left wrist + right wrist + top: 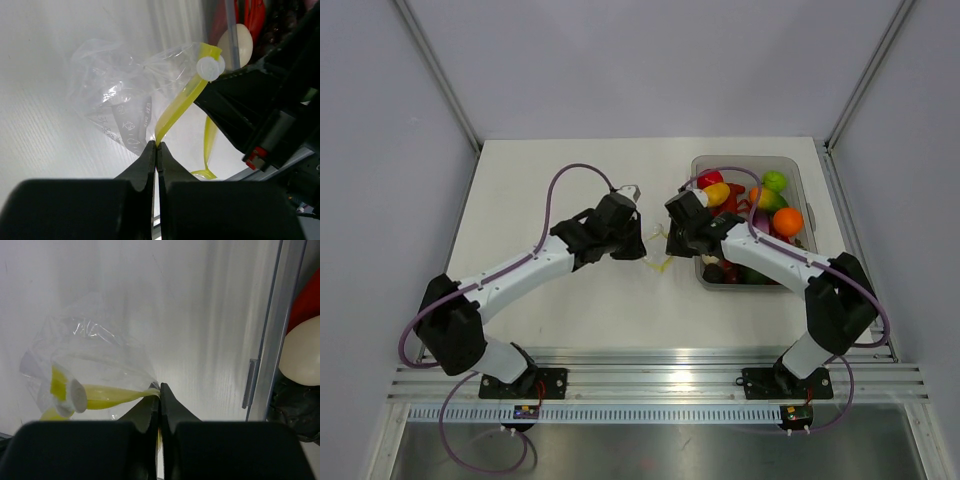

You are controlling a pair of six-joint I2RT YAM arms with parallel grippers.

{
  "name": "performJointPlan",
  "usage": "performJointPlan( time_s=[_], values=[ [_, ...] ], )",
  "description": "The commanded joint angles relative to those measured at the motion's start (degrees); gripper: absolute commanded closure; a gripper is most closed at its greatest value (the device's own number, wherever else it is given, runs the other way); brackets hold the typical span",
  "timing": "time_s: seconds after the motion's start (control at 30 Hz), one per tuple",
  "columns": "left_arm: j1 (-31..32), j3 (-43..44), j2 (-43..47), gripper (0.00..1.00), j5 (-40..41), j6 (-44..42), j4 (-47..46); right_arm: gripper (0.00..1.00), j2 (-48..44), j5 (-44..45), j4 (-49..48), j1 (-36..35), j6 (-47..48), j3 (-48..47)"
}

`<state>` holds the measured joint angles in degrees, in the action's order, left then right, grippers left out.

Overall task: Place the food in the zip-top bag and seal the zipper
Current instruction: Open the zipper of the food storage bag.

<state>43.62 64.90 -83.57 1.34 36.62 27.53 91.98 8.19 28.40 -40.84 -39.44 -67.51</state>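
While both pincers pinch the yellow zipper (180, 102), the bag (115, 95) waits unfilled just beside the bin (800, 170).

Left pincer (156, 150) is clamped on one stretch of the strip and right pincer (160, 390) is clamped on another, seemingly the opposite lip, with a white slider (209, 68) near the strip's end. Crumpled clear plastic lies over the surface (560, 310) on the bin's left-arm side. Food (787, 221) is piled in the bin, and I see none in the bag. Opening the mouth looks like the step in hand. Next, the lips need drawing apart gently, then one pincer must let go to fetch a piece.
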Motion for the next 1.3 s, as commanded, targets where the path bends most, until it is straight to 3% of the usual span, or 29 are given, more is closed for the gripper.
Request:
performJointPlan(
  time_s=[0.0, 0.07, 0.23, 0.4, 0.77, 1.0, 1.27],
  values=[
    [0.2, 3.0, 2.1, 1.00, 0.0, 2.0, 0.5, 0.96, 1.5, 3.8, 0.2, 0.1, 1.0, -3.1],
    [0.2, 4.7, 0.7, 1.00, 0.4, 2.9, 1.5, 0.94, 2.5, 4.4, 0.5, 0.2, 1.1, -3.4],
    [0.2, 4.8, -1.3, 1.00, -9.2, 7.2, -3.9, 0.94, 2.8, 3.6, -1.2, 3.1, 1.8, -2.4],
    [-0.1, 5.8, -2.8, 1.00, -8.6, 6.9, -4.0, 0.90, 2.2, 1.4, -2.3, 3.9, 2.7, -2.7],
    [-0.5, 11.8, -9.0, 1.00, -4.4, 2.5, 1.6, 0.57, -4.0, -5.5, -2.5, 3.9, 2.9, -2.1],
    [-0.5, 13.8, -10.7, 1.00, -5.0, 2.0, 2.2, 0.54, -9.3, -7.1, 0.7, 3.9, 4.5, -0.6],
    [-0.5, 14.9, -10.8, 1.00, -5.5, 1.3, 3.1, 0.58, -7.4, -7.0, 1.5, 3.8, 4.0, 0.1]
  ],
)
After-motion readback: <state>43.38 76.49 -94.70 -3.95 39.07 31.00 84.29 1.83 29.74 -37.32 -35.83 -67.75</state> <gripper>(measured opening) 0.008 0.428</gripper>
